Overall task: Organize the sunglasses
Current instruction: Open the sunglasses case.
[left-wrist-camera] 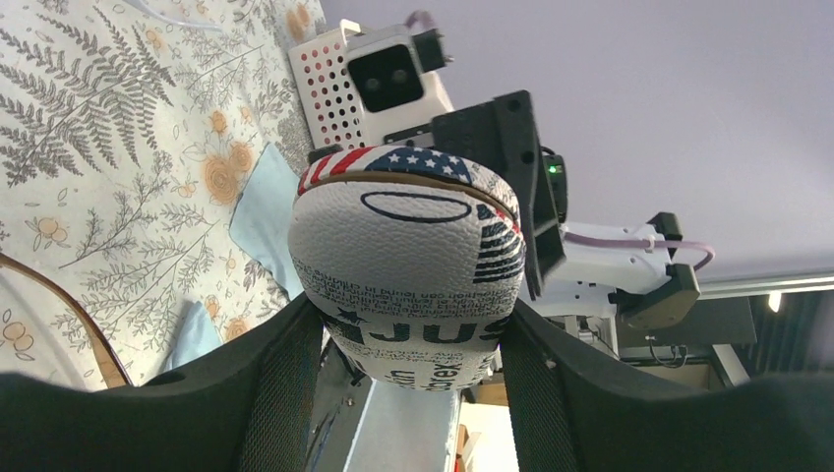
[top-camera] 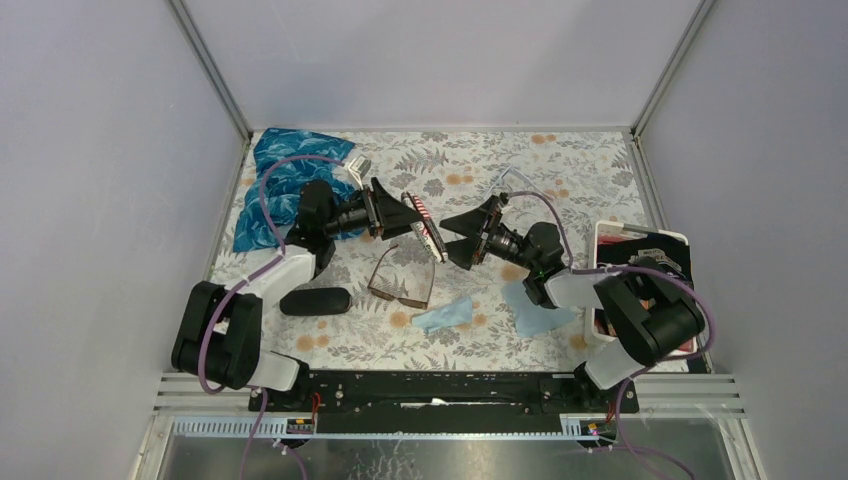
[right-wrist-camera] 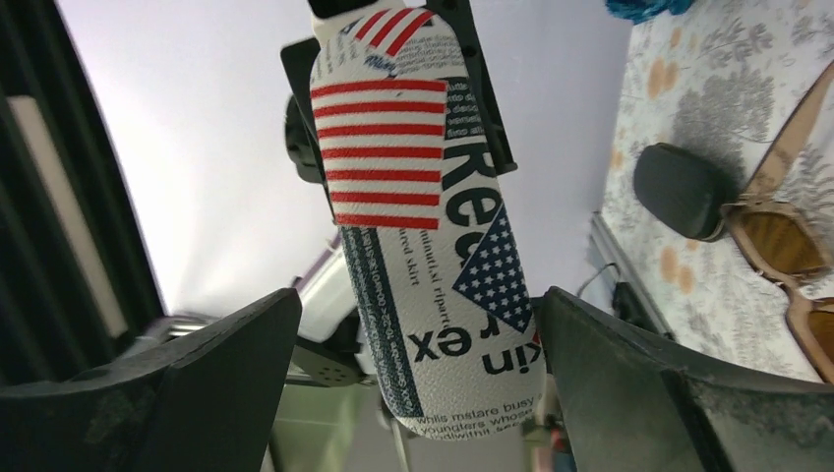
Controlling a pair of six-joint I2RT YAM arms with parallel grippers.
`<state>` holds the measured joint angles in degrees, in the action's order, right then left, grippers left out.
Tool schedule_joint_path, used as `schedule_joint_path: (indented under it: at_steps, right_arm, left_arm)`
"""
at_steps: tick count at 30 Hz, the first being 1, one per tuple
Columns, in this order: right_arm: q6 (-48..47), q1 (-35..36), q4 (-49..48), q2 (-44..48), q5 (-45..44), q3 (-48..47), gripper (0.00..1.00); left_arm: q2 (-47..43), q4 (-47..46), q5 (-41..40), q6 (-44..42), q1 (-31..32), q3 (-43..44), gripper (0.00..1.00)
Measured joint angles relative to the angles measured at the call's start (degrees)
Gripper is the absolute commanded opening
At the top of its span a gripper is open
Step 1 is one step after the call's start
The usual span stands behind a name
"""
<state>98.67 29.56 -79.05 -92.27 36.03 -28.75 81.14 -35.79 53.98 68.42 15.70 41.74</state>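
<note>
Left end effector (top-camera: pixel 408 212) clamps a flag-print case (top-camera: pixel 428 232); right end effector (top-camera: pixel 450 240) gapes opposite.

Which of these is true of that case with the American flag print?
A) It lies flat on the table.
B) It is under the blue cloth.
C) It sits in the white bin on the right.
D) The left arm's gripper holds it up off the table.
D: the left wrist view shows the flag-printed case pinched between the fingers of the left gripper, raised above the table, while the right gripper stands wide open.
</note>
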Motion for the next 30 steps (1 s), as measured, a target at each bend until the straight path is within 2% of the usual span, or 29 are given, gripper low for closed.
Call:
schedule_joint_path:
  at_steps: [4,10,15,21,25,30]
  right_arm:
    - [-9.0,0.0,9.4,5.4,1.0,-0.7,1.00]
    - [-16.7,0.0,17.0,6.8,2.9,-3.0,1.00]
    - [-18.6,0.0,18.5,6.7,4.2,-3.1,1.00]
    - [-16.7,0.0,14.7,3.3,4.9,-3.1,0.96]
    - [-14.1,0.1,10.5,0.3,5.2,-3.1,0.83]
    - [-7.1,0.2,-1.2,-5.4,5.0,-2.7,0.55]
  left_arm:
    - [0.5,2.9,0.0,0.0,0.0,1.2,0.00]
    - [1.8,6.6,-0.3,0.0,0.0,2.6,0.00]
    - [2.2,7.1,-0.4,0.1,0.0,2.6,0.00]
    - [2.3,7.2,-0.8,0.4,0.0,2.6,0.00]
    - [2.3,7.2,-1.3,0.5,0.0,2.6,0.00]
    - [2.3,7.8,-2.1,0.4,0.0,2.6,0.00]
